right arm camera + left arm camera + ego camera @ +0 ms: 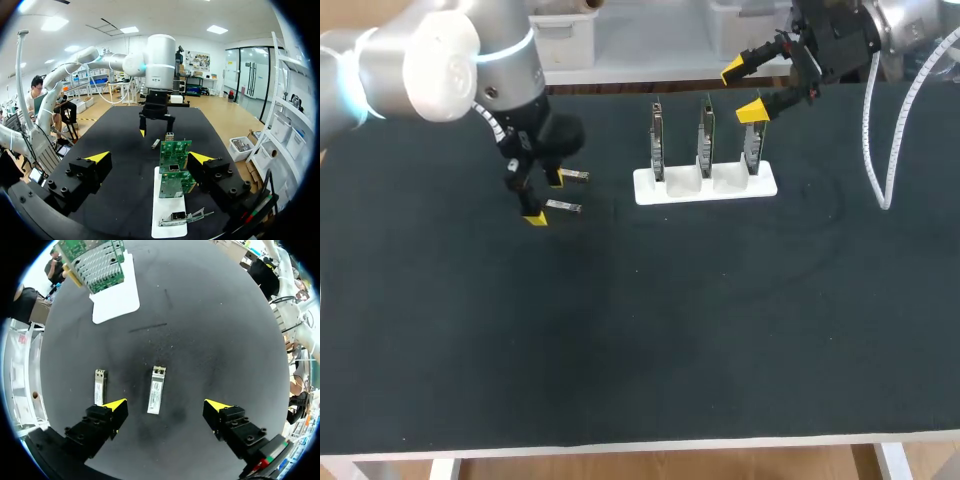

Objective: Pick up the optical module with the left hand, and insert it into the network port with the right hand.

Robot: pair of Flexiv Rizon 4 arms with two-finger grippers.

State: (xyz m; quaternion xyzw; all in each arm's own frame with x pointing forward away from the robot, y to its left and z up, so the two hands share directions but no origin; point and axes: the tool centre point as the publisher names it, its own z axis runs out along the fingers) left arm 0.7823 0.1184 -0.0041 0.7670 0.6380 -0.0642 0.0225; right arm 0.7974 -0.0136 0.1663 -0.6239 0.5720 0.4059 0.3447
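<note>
The left claw (542, 198) hangs over the left part of the desk (670, 330), fingers spread wide and gripping nothing. From the left wrist, one optical module (156, 390) lies flat on the black surface between the open fingers, touching neither. A second module (100, 386) lies just ahead of one yellow fingertip, outside the gap. Off to the right, at the far middle of the desk, stands the white holder (705, 186) with three green circuit boards (706, 135) upright in a row, silver port cages (97, 262) on their faces. The right claw (744, 90) hovers above the rightmost board, wide open too, empty. A white cable (880, 130) dangles onto the desk at far right.
</note>
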